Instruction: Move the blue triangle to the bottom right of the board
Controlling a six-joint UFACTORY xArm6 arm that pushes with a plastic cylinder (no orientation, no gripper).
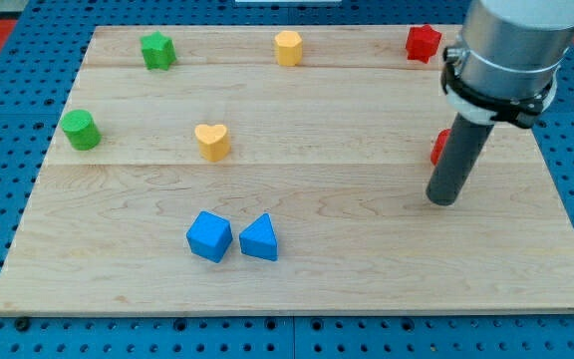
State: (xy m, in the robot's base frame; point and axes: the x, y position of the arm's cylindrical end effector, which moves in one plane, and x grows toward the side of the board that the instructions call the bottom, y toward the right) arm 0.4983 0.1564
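The blue triangle point(259, 239) lies on the wooden board point(367, 279), left of centre near the view's bottom. A blue cube point(209, 236) sits right beside it on its left, touching or nearly touching. My tip point(443, 199) is far to the right of the triangle and a little higher in the view, touching no block. A red block point(437, 148) is partly hidden just behind the rod.
A green star-shaped block point(157, 50), a yellow hexagonal block point(288, 48) and a red star-shaped block point(423, 43) stand along the view's top edge. A green cylinder point(81, 131) is at the left. A yellow heart point(211, 142) is above the blue blocks.
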